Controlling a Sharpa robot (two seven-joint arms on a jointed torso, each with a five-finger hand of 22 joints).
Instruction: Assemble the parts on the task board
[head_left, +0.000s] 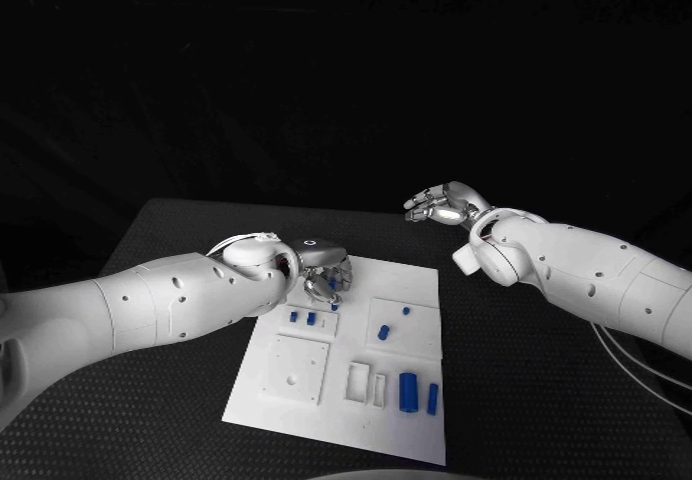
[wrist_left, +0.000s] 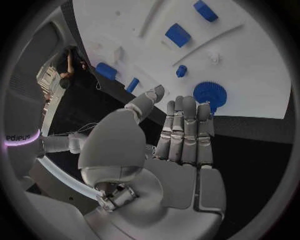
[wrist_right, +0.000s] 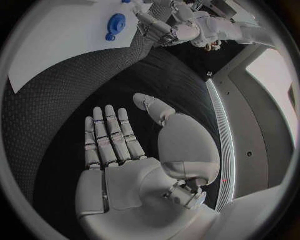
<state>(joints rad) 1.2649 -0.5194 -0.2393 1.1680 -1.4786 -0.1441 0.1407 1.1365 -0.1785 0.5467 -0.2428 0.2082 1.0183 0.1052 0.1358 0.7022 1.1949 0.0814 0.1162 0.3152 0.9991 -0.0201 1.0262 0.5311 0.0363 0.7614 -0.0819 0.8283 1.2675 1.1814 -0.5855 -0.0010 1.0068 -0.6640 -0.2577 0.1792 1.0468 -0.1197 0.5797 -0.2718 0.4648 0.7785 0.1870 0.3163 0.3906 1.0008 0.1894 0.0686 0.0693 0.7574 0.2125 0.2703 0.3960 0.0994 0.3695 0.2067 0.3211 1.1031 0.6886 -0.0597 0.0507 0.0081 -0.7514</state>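
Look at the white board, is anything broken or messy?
Nothing stands out. The small blue parts lie neatly on the white task board, with a blue gear at its edge. Both the left hand and the right hand are empty.

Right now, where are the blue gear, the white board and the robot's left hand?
gear (wrist_left: 209, 93): left wrist view, on its toothed face.
board (head_left: 296, 410): head view, on a bare near corner.
left hand (wrist_left: 178, 135): left wrist view, on the straight fingers.
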